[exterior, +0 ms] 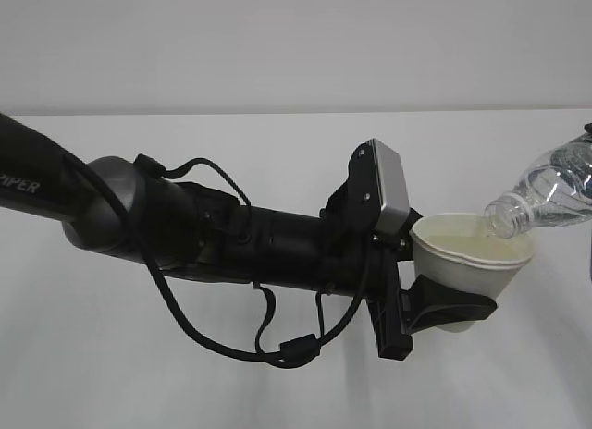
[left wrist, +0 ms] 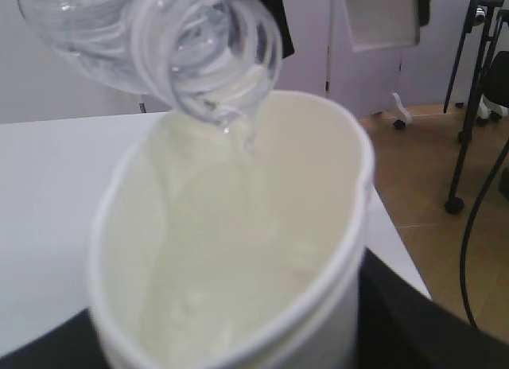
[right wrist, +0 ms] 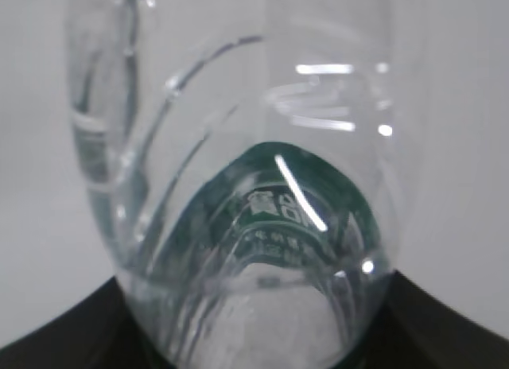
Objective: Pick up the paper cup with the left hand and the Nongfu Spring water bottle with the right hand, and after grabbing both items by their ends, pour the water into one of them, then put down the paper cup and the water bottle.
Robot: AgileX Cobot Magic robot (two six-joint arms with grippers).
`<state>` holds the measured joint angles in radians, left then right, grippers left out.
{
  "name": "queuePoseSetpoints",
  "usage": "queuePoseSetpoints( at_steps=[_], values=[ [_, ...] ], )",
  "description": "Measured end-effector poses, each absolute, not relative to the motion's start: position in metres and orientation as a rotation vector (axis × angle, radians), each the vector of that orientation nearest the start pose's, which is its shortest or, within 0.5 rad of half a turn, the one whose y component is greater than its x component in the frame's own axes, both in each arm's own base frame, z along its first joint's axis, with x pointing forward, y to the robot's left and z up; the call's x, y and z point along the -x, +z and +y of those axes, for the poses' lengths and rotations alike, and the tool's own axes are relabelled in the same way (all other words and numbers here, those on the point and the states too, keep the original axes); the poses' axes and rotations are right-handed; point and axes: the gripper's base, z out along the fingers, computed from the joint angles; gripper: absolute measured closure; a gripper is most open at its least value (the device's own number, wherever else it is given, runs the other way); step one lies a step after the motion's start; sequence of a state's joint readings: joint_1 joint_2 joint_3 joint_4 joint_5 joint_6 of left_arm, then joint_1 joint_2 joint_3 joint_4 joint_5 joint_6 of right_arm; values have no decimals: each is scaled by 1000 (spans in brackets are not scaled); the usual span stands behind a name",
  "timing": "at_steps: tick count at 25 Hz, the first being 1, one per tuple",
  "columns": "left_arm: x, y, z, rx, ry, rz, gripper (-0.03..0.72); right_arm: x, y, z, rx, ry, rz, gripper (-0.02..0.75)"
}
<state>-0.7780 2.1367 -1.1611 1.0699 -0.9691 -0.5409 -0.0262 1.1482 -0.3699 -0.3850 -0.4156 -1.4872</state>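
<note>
The left end effector [exterior: 442,309] clasps the one paper cup [exterior: 472,263] low on its wall, its black fingers [exterior: 453,309] wrapped round the base, the cup raised clear of the white desk [exterior: 277,392] with its rim squeezed out of round; the one Nongfu Spring water bottle [exterior: 546,196] comes in from two o'clock of the cup, tilted mouth-down just over the rim; the right end effector [right wrist: 254,349] holds that bottle by its bottom end, dark edges showing at both lower corners of its wrist view; the left wrist view alone shows water [left wrist: 238,130] dribbling from the capless neck and pooling inside the cup; the right wrist view alone shows the green label through the bottle's base; only the exterior view shows the left arm [exterior: 185,226] with its looping cables.
</note>
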Motion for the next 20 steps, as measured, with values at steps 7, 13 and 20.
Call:
queuePoseSetpoints(
  at_steps=[7,13,20],
  values=[
    [-253,143,-341,-1406,-1098,1282,265,-213,227,8,1672,-1109,1160,291],
    [-253,142,-341,-1407,-1095,1284,265,-213,227,8,1674,-1110,1158,291],
    [-253,142,-341,-1407,-1095,1284,265,-213,227,8,1655,-1096,1176,291]
  ],
)
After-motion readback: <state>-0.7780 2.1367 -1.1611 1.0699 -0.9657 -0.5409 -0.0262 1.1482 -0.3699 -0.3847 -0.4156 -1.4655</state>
